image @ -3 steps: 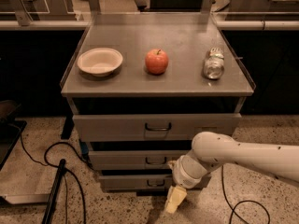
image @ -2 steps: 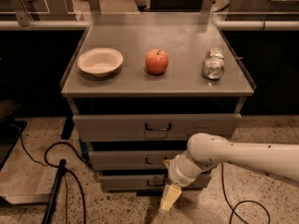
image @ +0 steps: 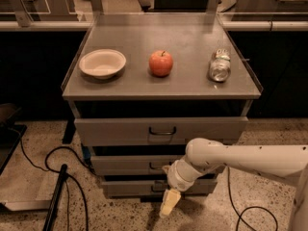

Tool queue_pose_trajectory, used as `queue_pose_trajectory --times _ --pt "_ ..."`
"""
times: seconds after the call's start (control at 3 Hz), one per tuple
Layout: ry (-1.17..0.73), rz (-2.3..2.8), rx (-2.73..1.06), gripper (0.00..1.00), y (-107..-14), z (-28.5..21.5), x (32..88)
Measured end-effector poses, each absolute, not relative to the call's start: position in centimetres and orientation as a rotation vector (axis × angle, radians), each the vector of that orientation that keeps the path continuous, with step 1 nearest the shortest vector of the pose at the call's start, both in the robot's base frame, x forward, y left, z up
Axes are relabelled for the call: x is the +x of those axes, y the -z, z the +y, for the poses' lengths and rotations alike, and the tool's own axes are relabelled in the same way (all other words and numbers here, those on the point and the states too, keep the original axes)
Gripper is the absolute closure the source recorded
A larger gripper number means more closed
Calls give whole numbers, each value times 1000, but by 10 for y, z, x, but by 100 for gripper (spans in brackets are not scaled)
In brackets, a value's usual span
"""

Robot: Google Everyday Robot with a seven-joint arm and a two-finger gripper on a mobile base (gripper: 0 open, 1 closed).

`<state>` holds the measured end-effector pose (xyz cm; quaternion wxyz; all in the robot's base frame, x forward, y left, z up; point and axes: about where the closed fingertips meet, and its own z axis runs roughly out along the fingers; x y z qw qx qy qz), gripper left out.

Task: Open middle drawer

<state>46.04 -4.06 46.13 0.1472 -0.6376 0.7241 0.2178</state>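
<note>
The middle drawer (image: 130, 164) is a shallow grey front below the wider top drawer (image: 120, 130). It looks closed, and its small dark handle (image: 155, 167) shows just left of my wrist. My white arm reaches in from the right across the drawer fronts. My gripper (image: 167, 204) hangs pointing down in front of the bottom drawer (image: 130, 187), below and slightly right of the middle handle. It holds nothing that I can see.
On the cabinet top (image: 187, 37) stand a white bowl (image: 102, 63), a red apple (image: 161, 63) and a lying can (image: 220, 65). Black cables (image: 72, 177) and a dark pole (image: 55, 196) lie on the speckled floor at left; another cable (image: 245, 211) at right.
My arm and gripper have shifted left and a little down across the drawer fronts. The drawers have not moved.
</note>
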Motion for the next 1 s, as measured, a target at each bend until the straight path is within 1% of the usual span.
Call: queue_pose_trajectory --times 0.33,1.0 --pt "-618 2062 -1834 0 -449 -38 485" --pt "-647 2070 -1841 0 -432 -31 494"
